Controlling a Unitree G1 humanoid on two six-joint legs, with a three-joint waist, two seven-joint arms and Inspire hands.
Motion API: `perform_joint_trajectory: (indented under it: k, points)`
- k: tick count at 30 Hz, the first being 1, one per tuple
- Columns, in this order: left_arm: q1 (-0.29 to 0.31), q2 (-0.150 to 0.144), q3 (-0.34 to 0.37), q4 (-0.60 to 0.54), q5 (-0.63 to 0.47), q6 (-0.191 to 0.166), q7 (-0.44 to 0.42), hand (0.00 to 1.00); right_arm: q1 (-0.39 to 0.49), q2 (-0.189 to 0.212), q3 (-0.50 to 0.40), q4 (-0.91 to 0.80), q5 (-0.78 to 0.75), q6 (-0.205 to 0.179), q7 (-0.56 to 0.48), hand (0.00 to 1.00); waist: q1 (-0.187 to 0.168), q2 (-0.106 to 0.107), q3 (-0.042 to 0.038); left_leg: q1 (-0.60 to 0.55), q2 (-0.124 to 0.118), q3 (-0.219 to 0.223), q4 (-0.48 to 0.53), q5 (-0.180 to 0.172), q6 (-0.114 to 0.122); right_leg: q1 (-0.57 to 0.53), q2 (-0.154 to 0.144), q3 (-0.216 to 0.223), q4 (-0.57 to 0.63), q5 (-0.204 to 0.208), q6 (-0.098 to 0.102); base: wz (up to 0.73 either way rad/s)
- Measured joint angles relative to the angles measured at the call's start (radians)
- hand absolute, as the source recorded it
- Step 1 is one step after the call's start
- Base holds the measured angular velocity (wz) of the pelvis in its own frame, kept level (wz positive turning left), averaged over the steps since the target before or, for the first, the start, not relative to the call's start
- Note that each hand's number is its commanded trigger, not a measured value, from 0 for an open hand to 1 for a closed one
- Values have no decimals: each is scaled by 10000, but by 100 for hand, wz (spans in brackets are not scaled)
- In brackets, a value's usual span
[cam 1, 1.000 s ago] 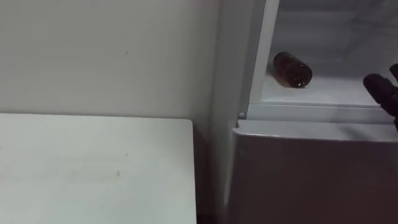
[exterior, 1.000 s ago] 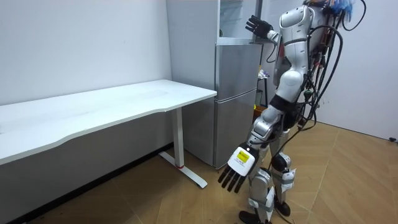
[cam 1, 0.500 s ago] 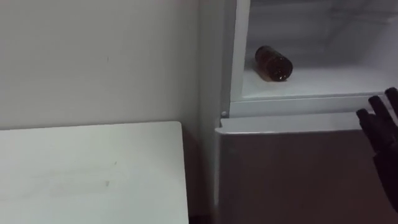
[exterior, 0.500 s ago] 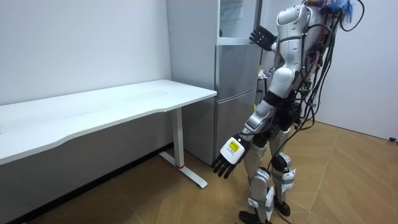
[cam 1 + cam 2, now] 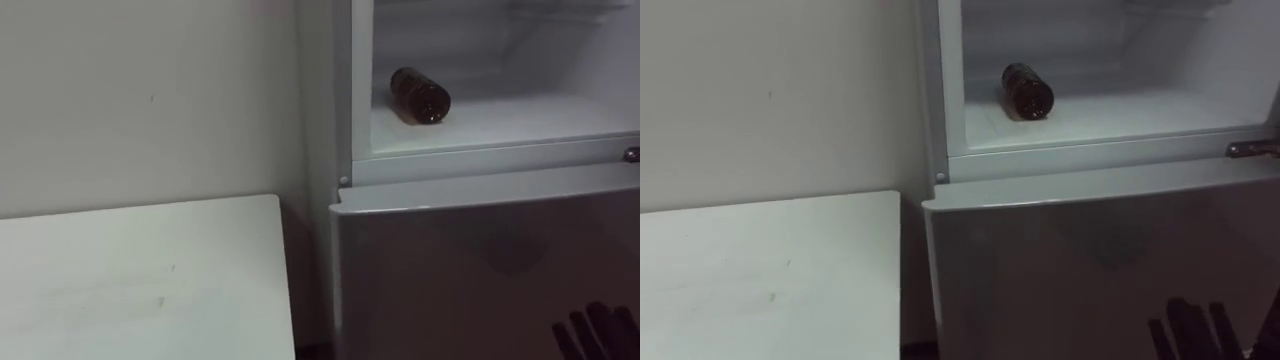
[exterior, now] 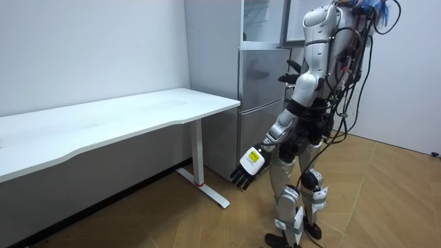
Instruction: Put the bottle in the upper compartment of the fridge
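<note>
Left eye view has the right robot hand [image 5: 600, 332] at five o'clock, fingers straight and apart, holding nothing, low before the closed lower half of the fridge [image 5: 480, 250]. From where I stand, the left robot hand [image 6: 249, 165] hangs beside its thigh, fingers relaxed and empty too. The bottle [image 5: 418, 96] lies on its side on the upper shelf [image 5: 530, 122] at one o'clock, close to the compartment's left wall, one end toward the robot (so the placing looks done, I'd say). What is left, to my mind, is shutting that compartment gently, since a lying bottle may roll. A white surface [image 5: 140, 280] sits at eight o'clock, just beside the fridge. Nothing blocks the opening.
</note>
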Motion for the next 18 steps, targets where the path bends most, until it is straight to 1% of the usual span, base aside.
perform_joint_trajectory:
  k: [2,4,6,8,9,11,14,16,18]
  points:
    - [-67,18,-95,17,-21,-4,6,0,-20,-5,120,476,155,-38,-3,0,-21,-3,2,12,-7,-3,-26,0,-2,1,1,-10,3,0,0,0]
    - [-112,10,-361,24,-27,-11,7,0,-19,8,154,1280,309,-42,-92,0,-22,-7,4,12,-6,-11,-43,-6,-9,-11,0,-19,17,0,0,0]
    - [-110,-20,-411,22,-34,-11,6,0,-9,43,157,1793,304,-51,-212,0,-61,-7,13,4,-5,-11,-69,-7,-12,-39,1,-22,33,0,0,0]
    - [-123,-30,-425,22,-32,-11,-2,0,56,118,158,2248,279,-91,-351,0,-68,-16,15,0,-5,-14,-125,-13,-21,-30,5,-33,31,0,1,0]
    - [-135,-29,-424,22,-26,-11,-6,0,86,232,166,2457,242,-167,-459,0,-70,-21,19,-14,-8,-13,-135,-17,-28,-35,11,-33,27,-1,1,0]
    - [-156,-25,-435,22,-29,-15,-8,0,179,244,368,2804,188,-258,-522,0,-147,-41,14,-41,-18,-15,-130,-24,-36,-28,13,-56,-18,-2,3,0]
    - [-151,-25,-435,30,-23,-16,-5,0,395,275,750,3799,44,-232,-545,0,-191,-136,31,-89,-27,-24,-124,-27,-43,-57,17,-54,-37,-36,5,0]
    - [-138,-24,-431,33,-14,-15,-13,0,389,304,906,5158,-179,-163,-523,0,-252,-202,21,-130,-51,-30,-79,-29,-46,-86,18,-62,-44,-51,7,0]
    - [-149,-24,-430,55,-19,-15,-29,0,386,358,907,6073,-387,-148,-511,0,-291,-218,26,-138,-66,-33,-94,-29,-48,-85,22,-46,-54,-52,8,0]
